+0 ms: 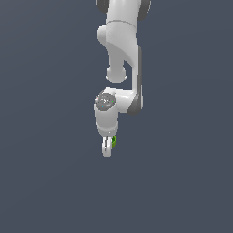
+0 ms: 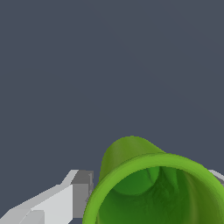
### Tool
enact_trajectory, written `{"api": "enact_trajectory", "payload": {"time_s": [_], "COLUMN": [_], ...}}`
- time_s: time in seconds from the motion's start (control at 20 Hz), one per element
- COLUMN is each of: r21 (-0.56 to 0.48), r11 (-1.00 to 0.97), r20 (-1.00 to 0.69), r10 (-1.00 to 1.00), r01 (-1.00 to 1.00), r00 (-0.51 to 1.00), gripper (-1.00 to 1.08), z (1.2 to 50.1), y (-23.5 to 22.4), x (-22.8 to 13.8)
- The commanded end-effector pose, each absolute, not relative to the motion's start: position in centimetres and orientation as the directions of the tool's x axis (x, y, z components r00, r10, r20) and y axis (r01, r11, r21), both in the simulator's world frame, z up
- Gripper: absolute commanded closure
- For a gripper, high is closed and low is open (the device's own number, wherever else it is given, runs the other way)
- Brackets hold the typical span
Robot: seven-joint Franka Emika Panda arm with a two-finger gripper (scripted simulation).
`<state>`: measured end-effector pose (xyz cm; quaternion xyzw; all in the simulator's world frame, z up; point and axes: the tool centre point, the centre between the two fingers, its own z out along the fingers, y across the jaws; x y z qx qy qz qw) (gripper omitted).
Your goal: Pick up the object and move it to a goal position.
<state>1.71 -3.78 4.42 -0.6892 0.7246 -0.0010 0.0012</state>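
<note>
The object is a bright green cup (image 2: 131,157) with a hollow top. In the wrist view it fills the lower right of the frame near the camera, held between my two white fingers (image 2: 65,199). In the exterior view only a green sliver of the cup (image 1: 113,141) shows beside the white gripper (image 1: 107,148), which points straight down from the arm. The gripper is shut on the cup. No goal marker shows in either view.
A plain dark grey-blue surface (image 1: 45,159) fills both views around the arm. The white arm (image 1: 120,41) comes down from the top of the exterior view. No other objects show.
</note>
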Motion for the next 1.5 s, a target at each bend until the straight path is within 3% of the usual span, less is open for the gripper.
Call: {"api": "enact_trajectory", "payload": {"time_s": [0.0,0.7,1.45], "r21": [0.0,-0.001,-0.001], "r11": [0.05,0.05,0.051], "r20": [0.0,0.0,0.002], "r10": [-0.999,-0.999,-0.999], "r01": [-0.999,-0.999,-0.999], "r00": [-0.05,-0.05,-0.051], "gripper": [1.08,1.08,1.08], "z": [4.2,5.9,15.7], "y": [-3.8,-1.7,10.8], "x": [1.6,2.1,4.8]}}
